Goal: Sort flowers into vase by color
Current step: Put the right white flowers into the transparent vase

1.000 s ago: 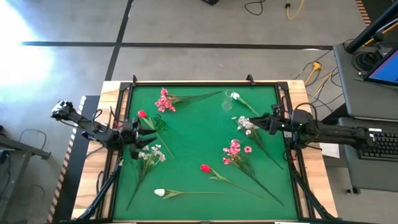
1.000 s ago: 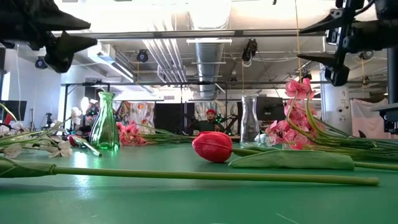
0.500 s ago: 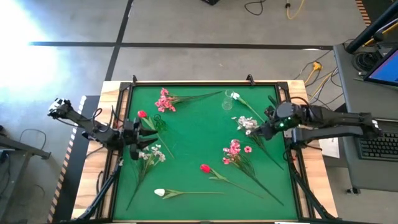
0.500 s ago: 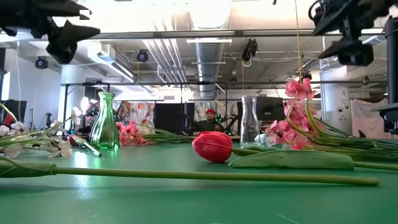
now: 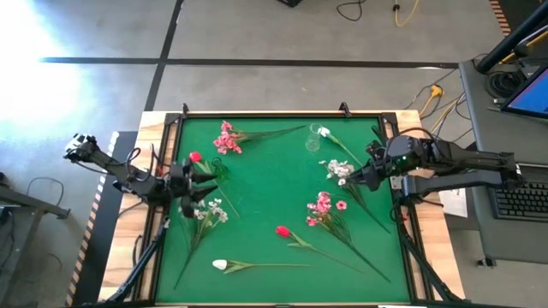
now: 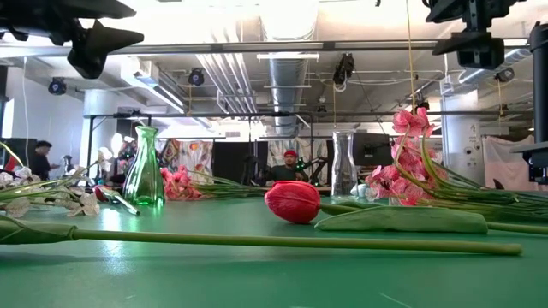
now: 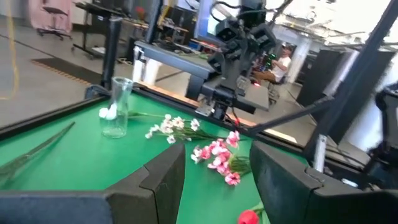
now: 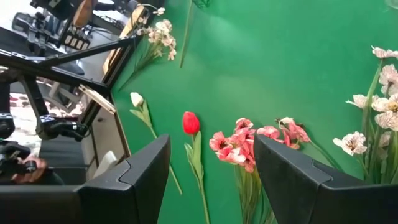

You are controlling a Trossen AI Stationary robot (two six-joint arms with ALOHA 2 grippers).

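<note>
With flowers unsorted, we hover the right gripper (image 5: 354, 177), fingers wide and empty, over the three-o'clock white spray (image 5: 338, 169); the left gripper (image 5: 199, 177), likewise open, waits at nine.

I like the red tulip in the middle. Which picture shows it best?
The low view: the red tulip lies big and close on the green table. The high view and right wrist view show it small; the left wrist view only catches its edge.
</note>
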